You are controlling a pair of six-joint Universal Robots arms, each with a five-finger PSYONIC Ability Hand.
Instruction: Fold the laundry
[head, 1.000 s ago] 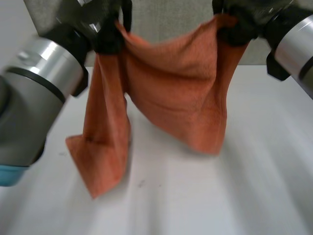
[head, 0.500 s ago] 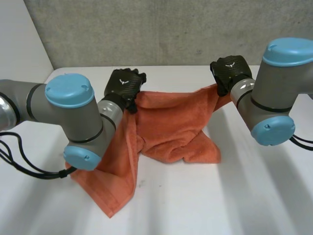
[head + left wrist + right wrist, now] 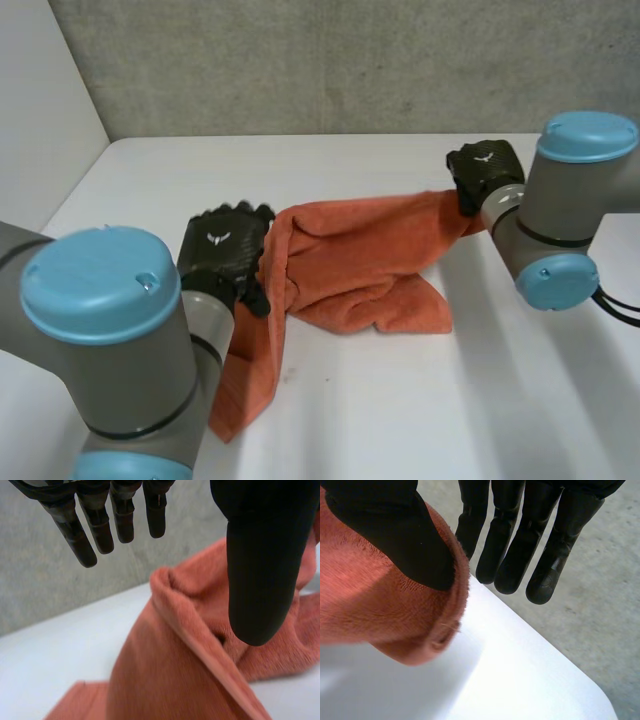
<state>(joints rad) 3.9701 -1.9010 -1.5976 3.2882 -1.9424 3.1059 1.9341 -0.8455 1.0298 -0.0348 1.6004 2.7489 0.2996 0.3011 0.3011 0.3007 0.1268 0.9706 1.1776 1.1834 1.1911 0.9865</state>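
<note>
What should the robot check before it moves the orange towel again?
1. Grip of right hand on towel end: ok, thumb presses cloth against its fingers.
2. Grip of left hand on towel: not ok, fingers straight, nothing pinched.
3. Towel lying flat: not ok, bunched in the middle.
4. Towel away from table edges: ok.
5. Towel corner nearest left hand: cannot tell, folds hide it.

A robotics lab is suggested: a plain white desk (image 3: 420, 400) is set against a rough grey concrete wall (image 3: 350, 60), and 2 grey, blue-capped machine arms, the left arm (image 3: 110, 340) and the right arm (image 3: 560, 215), are seen over it.
</note>
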